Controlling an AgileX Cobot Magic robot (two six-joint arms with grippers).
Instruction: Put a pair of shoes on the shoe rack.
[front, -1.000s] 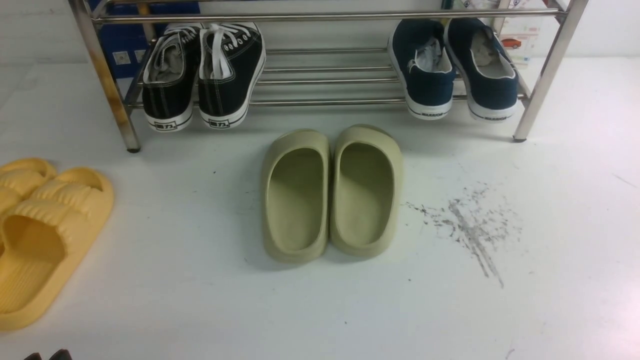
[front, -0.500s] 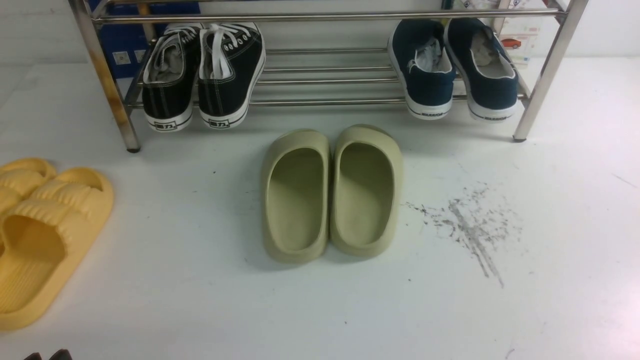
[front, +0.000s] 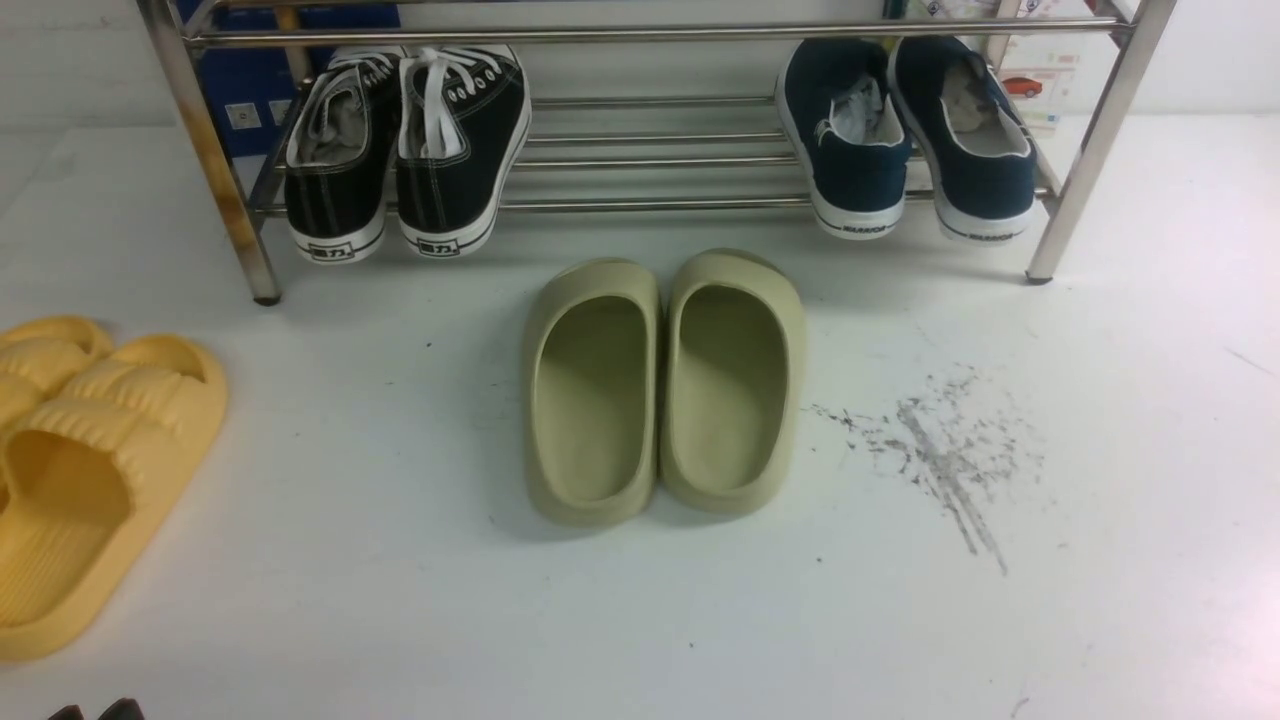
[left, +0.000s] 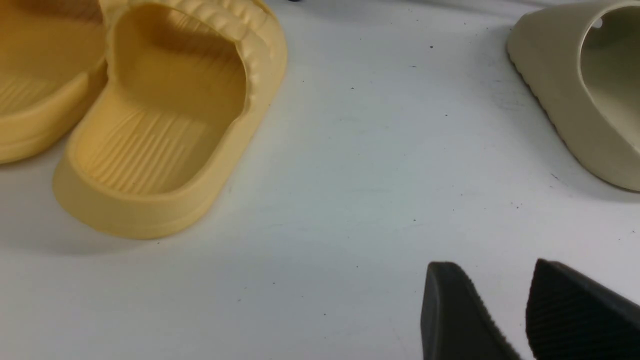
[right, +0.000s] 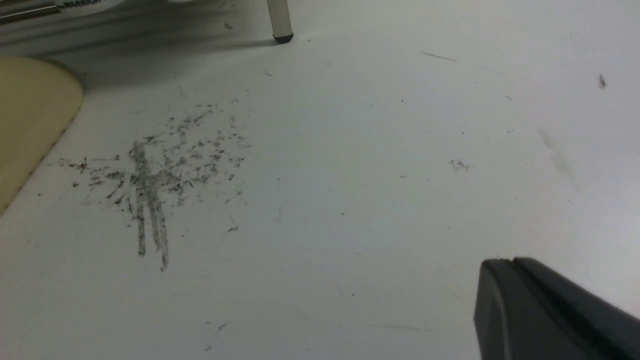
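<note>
Navy shoes (front: 905, 135) sit side by side on the right end of the shoe rack (front: 650, 205), heels overhanging the front bar, so the task looks done. Black sneakers (front: 405, 150) take the left end, leaving the middle bars free. Green slides (front: 662, 385) and yellow slides (front: 85, 470) lie on the white floor (front: 400, 600). Left gripper (left: 525, 310) hovers low over bare floor, jaws apart and empty. Right gripper (right: 515, 305) is pressed closed on nothing, parked clear of the scuff mark (right: 150, 175).
</note>
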